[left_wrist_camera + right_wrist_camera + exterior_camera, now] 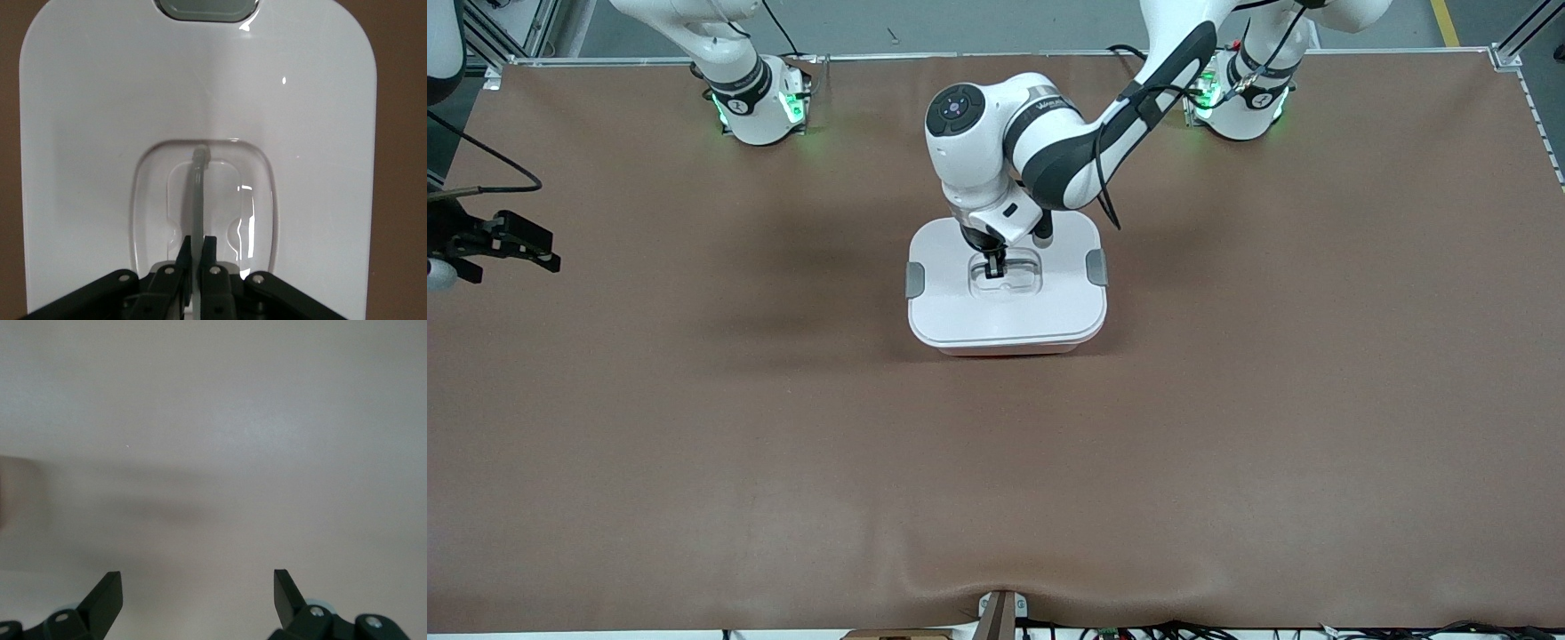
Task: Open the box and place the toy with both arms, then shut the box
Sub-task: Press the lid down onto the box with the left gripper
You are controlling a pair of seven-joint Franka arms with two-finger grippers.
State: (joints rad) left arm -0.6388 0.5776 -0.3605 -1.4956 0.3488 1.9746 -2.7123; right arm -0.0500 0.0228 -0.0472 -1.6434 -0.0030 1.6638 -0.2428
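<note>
Box [1007, 302] stood mid-table, lid [200, 100] on, toy unseen. Left gripper [197, 257] clamped the thin lid handle [197, 193]: likely light, rigid, slick. Right gripper [198, 587] waited, spread, over the table's right-arm end.

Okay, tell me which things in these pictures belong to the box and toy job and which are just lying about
Part of the job:
- box, lid on
- lid's handle, pinched by the shut left gripper
- right gripper, open, waiting over the right arm's end of the table
- toy: not visible

Just lying about:
- nothing else on the table; cables along its edge
</note>
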